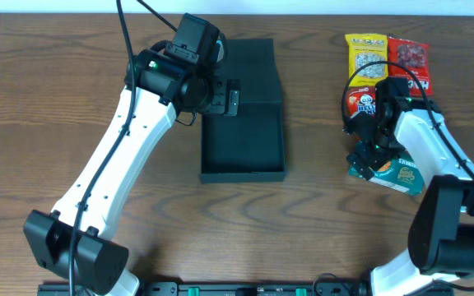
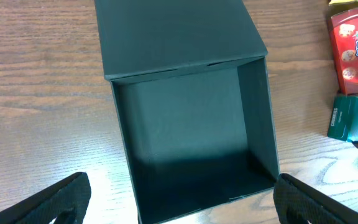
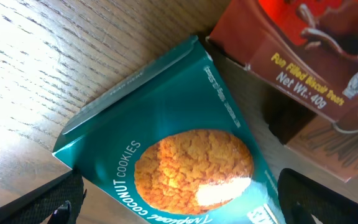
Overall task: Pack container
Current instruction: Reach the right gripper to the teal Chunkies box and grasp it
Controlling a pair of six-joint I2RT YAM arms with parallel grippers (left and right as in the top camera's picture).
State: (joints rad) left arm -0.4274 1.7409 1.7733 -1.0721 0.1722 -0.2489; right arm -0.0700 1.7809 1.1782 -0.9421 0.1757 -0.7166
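Observation:
The container (image 1: 245,144), a dark matte box, lies open at the table's middle with its flap lid (image 1: 252,70) folded back. In the left wrist view its inside (image 2: 191,130) is bare. My left gripper (image 1: 225,99) hovers over the box's left rim near the hinge. It stands open (image 2: 182,204), holding nothing. My right gripper (image 1: 374,156) hangs open just above a teal coconut cookie box (image 3: 179,149). Its fingertips (image 3: 42,205) straddle the box without closing on it.
A red Hello Panda box (image 1: 360,100) lies beside the cookie box (image 1: 395,171) and fills the upper right of the right wrist view (image 3: 303,56). A yellow packet (image 1: 366,59) and a red packet (image 1: 410,62) lie at the back right. Bare wood surrounds the container.

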